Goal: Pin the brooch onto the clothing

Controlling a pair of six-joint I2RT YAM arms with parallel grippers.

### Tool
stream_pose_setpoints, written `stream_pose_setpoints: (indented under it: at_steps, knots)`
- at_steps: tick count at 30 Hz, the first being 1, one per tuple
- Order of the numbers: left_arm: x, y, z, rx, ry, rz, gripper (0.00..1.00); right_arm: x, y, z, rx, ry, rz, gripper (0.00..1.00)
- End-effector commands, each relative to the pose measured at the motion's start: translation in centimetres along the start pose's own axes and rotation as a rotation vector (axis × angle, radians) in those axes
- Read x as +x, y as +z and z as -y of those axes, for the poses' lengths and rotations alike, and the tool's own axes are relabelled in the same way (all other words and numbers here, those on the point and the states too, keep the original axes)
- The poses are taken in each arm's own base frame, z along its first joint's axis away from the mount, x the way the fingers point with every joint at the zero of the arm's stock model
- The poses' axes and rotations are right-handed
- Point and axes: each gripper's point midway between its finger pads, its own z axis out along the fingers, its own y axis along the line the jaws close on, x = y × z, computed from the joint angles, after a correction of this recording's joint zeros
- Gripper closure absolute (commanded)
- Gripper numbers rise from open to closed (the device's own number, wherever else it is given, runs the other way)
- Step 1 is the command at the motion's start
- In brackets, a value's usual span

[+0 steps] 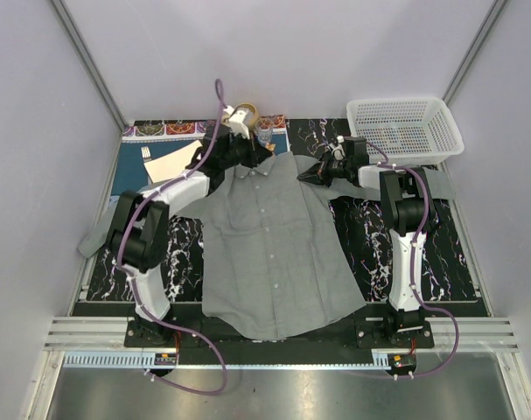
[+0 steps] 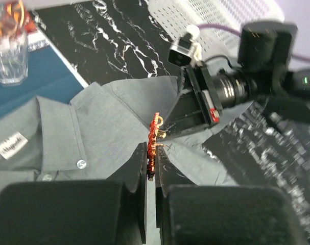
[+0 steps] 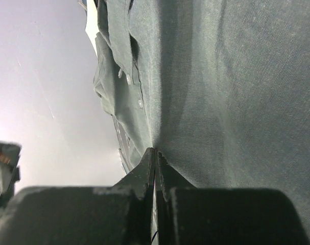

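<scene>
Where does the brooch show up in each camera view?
Top external: too small to make out.
Left wrist: brooch at centre, pinched between the left fingers.
Right wrist: not in it.
Shared landmark: the grey shirt.

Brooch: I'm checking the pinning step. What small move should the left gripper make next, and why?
Probably ease the brooch into the shirt: the left gripper is shut on it, edge-on well above the cloth, and the right gripper pinches a fold beside it.

Both arms stretched forward; left fingers [image 2: 140, 171], right fingers [image 3: 143, 176] pinched together.
</scene>
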Motion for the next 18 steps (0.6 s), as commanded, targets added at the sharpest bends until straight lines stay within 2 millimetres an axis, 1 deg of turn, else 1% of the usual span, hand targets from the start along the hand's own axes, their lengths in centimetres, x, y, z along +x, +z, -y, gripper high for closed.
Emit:
stream_pose_setpoints:
  at_steps: [1, 3, 5, 7, 9, 10, 11, 12, 13, 14, 15, 16, 17, 18]
  knots:
    - [3.0, -2.1, -0.7, -0.084, 0.488, -0.195, 1.00, -1.5, -1.1, -3.6, -0.049, -0.094, 0.037, 1.00]
    - [3.2, -2.0, -0.4, -0.087, 0.558, -0.202, 1.00, -1.7, -1.2, -3.8, -0.053, -0.093, 0.039, 1.00]
    - [4.0, -1.6, 0.2, -0.100, 0.617, -0.211, 1.00, -1.7, -1.1, -3.8, -0.052, -0.095, 0.038, 1.00]
    - [3.9, -1.4, 0.4, -0.104, 0.651, -0.200, 1.00, -1.6, -1.1, -3.7, -0.053, -0.092, 0.036, 1.00]
    - [4.0, -0.8, 1.1, -0.110, 0.756, -0.197, 1.00, -1.6, -1.1, -3.7, -0.052, -0.093, 0.035, 1.00]
    - [3.8, -0.6, 0.4, -0.164, 0.819, -0.195, 1.00, -1.5, -1.1, -3.7, -0.053, -0.091, 0.034, 1.00]
    - [3.8, -0.2, 1.1, -0.169, 0.914, -0.191, 1.00, -1.5, -1.1, -3.6, -0.053, -0.093, 0.034, 1.00]
    - [3.5, -0.1, 1.0, -0.187, 0.935, -0.180, 1.00, -1.6, -1.1, -3.5, -0.052, -0.090, 0.033, 1.00]
    - [3.6, 0.0, 0.5, -0.198, 0.952, -0.199, 1.00, -1.5, -1.0, -3.6, -0.052, -0.087, 0.031, 1.00]
    - [3.6, 0.2, 0.7, -0.199, 1.058, -0.215, 1.00, -1.6, -1.0, -3.6, -0.054, -0.090, 0.033, 1.00]
    - [3.4, 0.3, 0.5, -0.230, 1.088, -0.201, 1.00, -1.6, -1.0, -3.5, -0.052, -0.088, 0.035, 1.00]
    - [2.6, 0.5, 1.6, -0.204, 1.083, -0.154, 1.00, -1.6, -1.0, -3.6, -0.055, -0.091, 0.032, 1.00]
    - [2.6, 0.3, 1.3, -0.160, 0.994, -0.155, 1.00, -1.6, -1.0, -3.7, -0.057, -0.091, 0.033, 1.00]
    - [1.4, 0.6, 2.1, -0.134, 0.930, -0.132, 1.00, -1.5, -0.9, -3.5, -0.058, -0.086, 0.030, 1.00]
